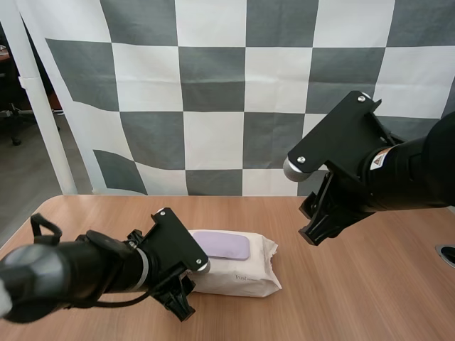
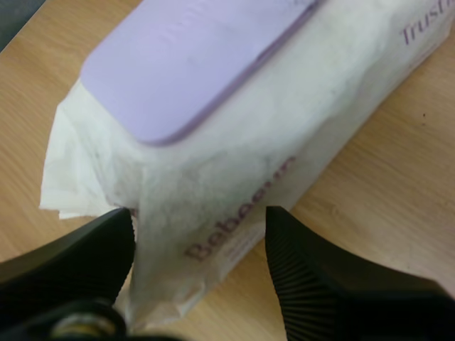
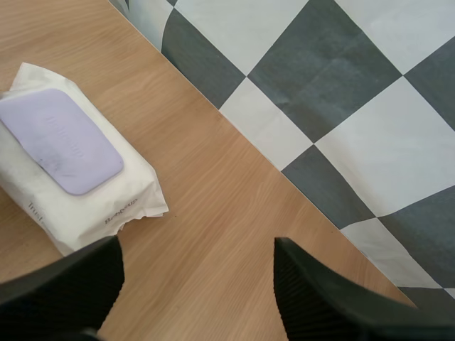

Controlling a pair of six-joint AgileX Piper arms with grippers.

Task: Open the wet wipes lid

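Left end effector (image 2: 199, 226) is being held wide astride the left end of the wipes pack (image 1: 242, 275), lying long-axis left-to-right on the tabletop (image 1: 355, 298), lid (image 1: 222, 246) shut; right end effector (image 3: 199, 250) is being held wide, farther right.

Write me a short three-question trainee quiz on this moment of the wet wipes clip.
1. True or false: the flat lilac plastic lid on the soft white wet wipes pack is already lifted.
2. The left gripper has its fingers: A) apart, either side of the pack's end; B) pressing on the lid; C) shut together beside the pack.
3. Fill in: the right gripper, above the light wooden table, has its fingers ____.
Key: 1 false; 2 A; 3 open.
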